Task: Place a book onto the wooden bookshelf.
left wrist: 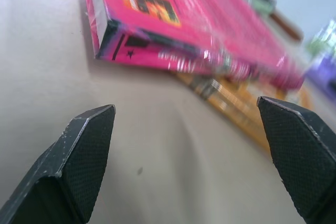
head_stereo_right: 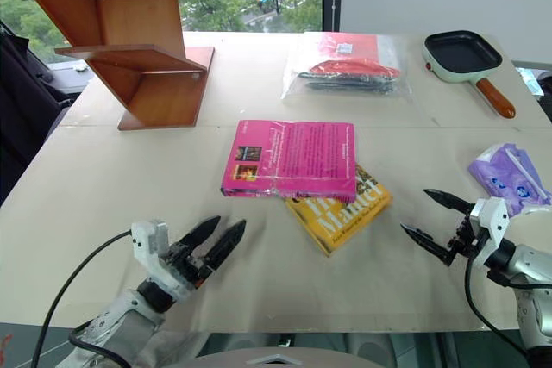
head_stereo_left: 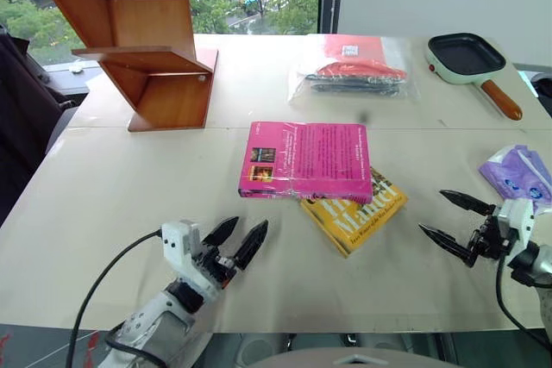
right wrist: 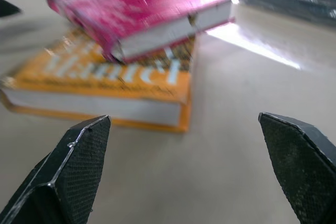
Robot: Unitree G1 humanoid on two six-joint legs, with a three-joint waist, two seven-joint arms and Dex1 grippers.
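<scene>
Both sets of fingers are spread wide and holding nothing: left gripper (head_stereo_left: 231, 246) and right gripper (head_stereo_left: 454, 223) hover just over the bench (head_stereo_left: 121, 213). I reckon just the left one's set up to pinch. The book (head_stereo_left: 306, 159) lies between and ahead of them, half resting on the yellow book (head_stereo_left: 355, 213). The wooden bookshelf (head_stereo_left: 138, 36) stands well beyond the left fingers.

White wrists, black textured jaws, black trailing cables.
</scene>
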